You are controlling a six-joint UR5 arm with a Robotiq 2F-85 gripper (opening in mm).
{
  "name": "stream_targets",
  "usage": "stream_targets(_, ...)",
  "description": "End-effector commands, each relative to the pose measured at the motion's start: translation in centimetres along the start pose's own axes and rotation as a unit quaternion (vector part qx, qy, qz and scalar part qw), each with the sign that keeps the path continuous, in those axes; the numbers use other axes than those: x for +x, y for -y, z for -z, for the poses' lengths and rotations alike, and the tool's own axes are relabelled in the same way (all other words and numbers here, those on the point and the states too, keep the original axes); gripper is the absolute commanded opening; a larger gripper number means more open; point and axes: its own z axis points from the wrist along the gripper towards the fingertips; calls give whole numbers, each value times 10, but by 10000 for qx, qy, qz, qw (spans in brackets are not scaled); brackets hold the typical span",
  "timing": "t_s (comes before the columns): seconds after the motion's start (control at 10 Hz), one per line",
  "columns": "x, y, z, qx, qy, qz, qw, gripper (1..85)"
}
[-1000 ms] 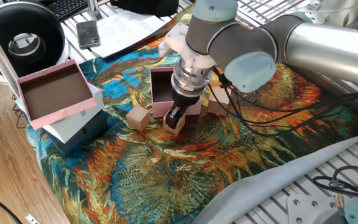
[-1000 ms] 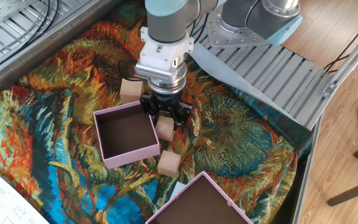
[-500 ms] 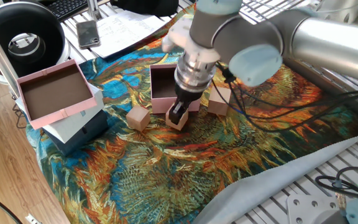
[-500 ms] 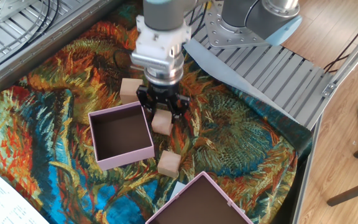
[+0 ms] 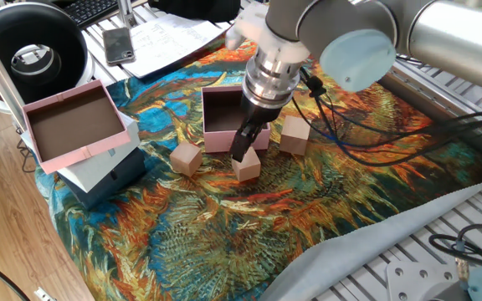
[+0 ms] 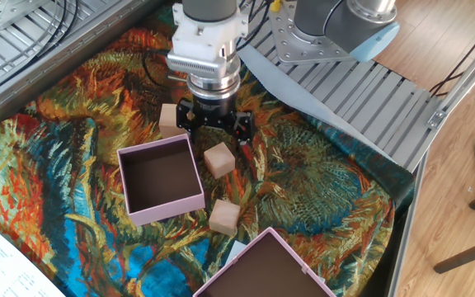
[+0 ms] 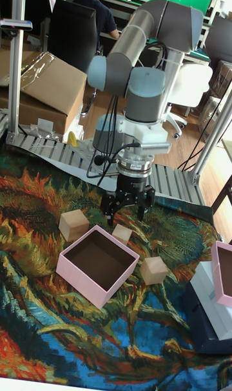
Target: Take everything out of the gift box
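Note:
The gift box (image 5: 217,141) (image 6: 174,209) (image 7: 82,283) is a small pale-pink box; its dark brown inside shows no cubes. Three tan wooden cubes lie on the patterned cloth around it. One cube (image 5: 246,167) (image 6: 218,158) (image 7: 122,233) sits just below my gripper (image 5: 243,149) (image 6: 215,125) (image 7: 127,209), which hangs open above it with its fingers spread and holds nothing. A second cube (image 5: 186,157) (image 6: 224,217) (image 7: 154,270) lies by the box's corner. The third cube (image 5: 294,134) (image 6: 171,118) (image 7: 73,224) rests on the box's other side.
A larger shallow pink tray (image 5: 90,152) (image 6: 280,244) (image 7: 218,281) sits on a white and navy box (image 5: 107,177) (image 7: 209,313) at the cloth's edge. A slotted metal table top (image 6: 361,91) borders the cloth. Papers and a phone (image 5: 119,45) lie beyond it.
My gripper opened, let go of the cube beside the box, and rose above it. The cube now rests on the cloth.

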Motion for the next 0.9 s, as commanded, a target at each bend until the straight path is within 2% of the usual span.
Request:
stream_targets(0.0,-2,6,12,-12,29,83,10000,813)
stream_targets(0.2,-6,11,16,29,70,-29,10000,617)
stream_targets(0.3,-7,13,16,61,91,-163,9998,303)
stream_targets(0.4,-11,11,16,33,154,-422,9990,67)
stream_targets(0.5,-14,2,20,-78,171,-661,9976,20)
stream_targets(0.6,-9,3,26,79,51,-763,9970,17)
stream_targets(0.8,3,12,33,456,-250,-1318,9899,17)
